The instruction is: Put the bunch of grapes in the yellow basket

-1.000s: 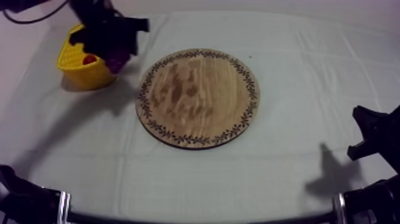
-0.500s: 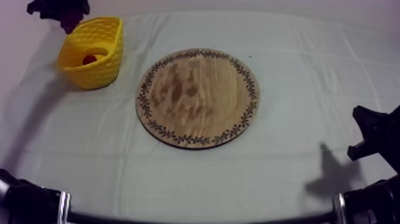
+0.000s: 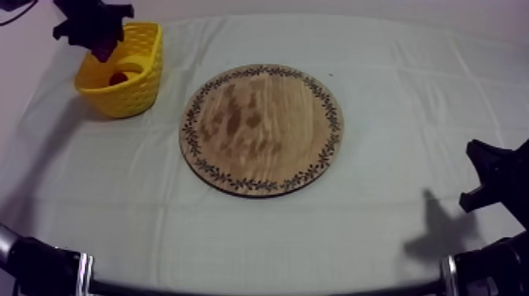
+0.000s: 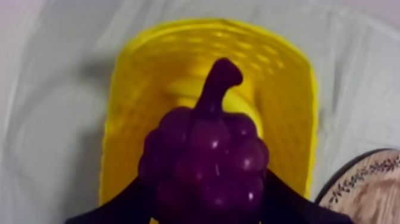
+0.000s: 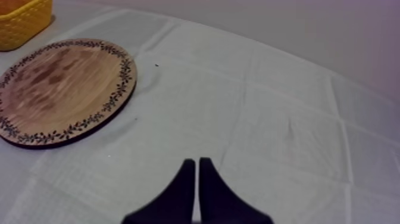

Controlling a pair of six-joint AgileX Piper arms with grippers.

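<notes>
Nearest us on the right, our right gripper point(image 5: 197, 162) has both black fingers pinched together on nothing. Mid-table sits one round wooden board point(image 3: 262, 130) with a leafy rim. Far left, our left gripper point(image 3: 94, 27) clamps one glossy purple bunch of grapes point(image 4: 205, 161) above one perforated yellow basket point(image 3: 134, 90) holding one small red fruit point(image 3: 118, 78).

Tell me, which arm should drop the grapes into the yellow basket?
Left. The left gripper is shut on the bunch of grapes over the yellow basket; the right gripper rests shut, far past the wooden board.
</notes>
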